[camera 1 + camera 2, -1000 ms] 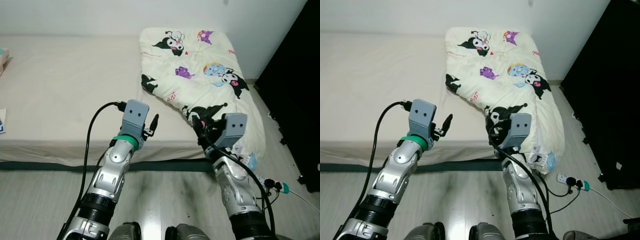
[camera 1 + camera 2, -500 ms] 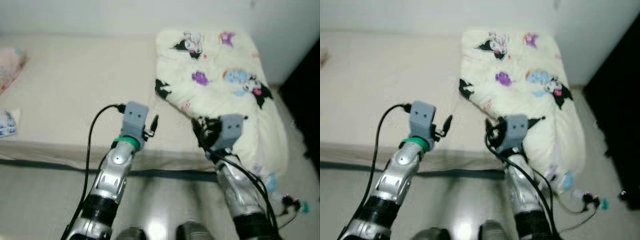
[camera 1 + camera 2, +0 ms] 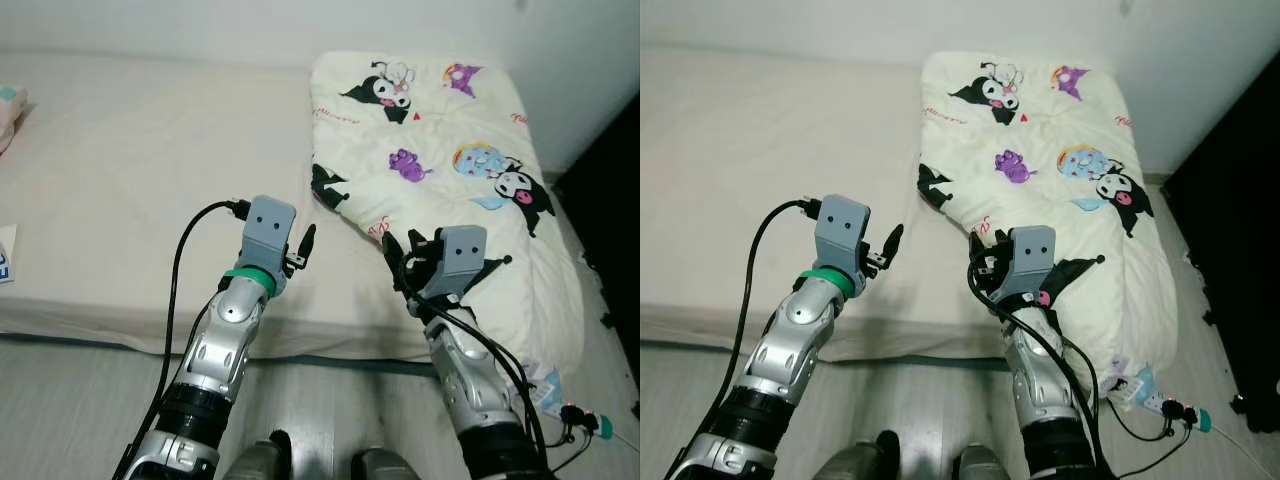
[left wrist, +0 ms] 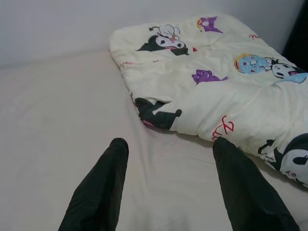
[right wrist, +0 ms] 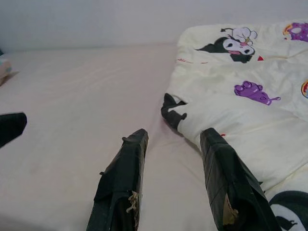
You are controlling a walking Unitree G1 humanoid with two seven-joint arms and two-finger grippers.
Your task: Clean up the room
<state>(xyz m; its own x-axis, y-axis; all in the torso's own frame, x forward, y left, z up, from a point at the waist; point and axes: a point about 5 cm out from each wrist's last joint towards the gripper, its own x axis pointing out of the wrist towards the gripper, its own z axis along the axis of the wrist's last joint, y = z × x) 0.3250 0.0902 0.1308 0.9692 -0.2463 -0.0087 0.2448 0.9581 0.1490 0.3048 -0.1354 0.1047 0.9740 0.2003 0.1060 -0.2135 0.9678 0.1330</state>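
A cream quilt (image 3: pixel 440 150) printed with cartoon figures lies bunched on the right part of the bed (image 3: pixel 130 180) and spills over its right front corner. Both arms are held forward over the bed's front edge. My left gripper (image 3: pixel 303 248) hovers above bare sheet just left of the quilt. In the left wrist view its fingers (image 4: pixel 103 183) stand apart with nothing between them. My right gripper (image 3: pixel 398 262) is at the quilt's near left edge, over a black print. It is open (image 5: pixel 174 132) and holds nothing, with the quilt (image 5: pixel 250 110) beside it.
A pink and blue item (image 3: pixel 8 100) and a white-blue packet (image 3: pixel 3 255) lie at the bed's far left. A power strip with cables (image 3: pixel 580 420) lies on the wood floor at the right. Dark furniture (image 3: pixel 615 190) stands to the right, a white wall behind.
The camera has shifted, so the bed and quilt sit lower and further right in the picture. Both arms keep the same pose and both grippers stay open.
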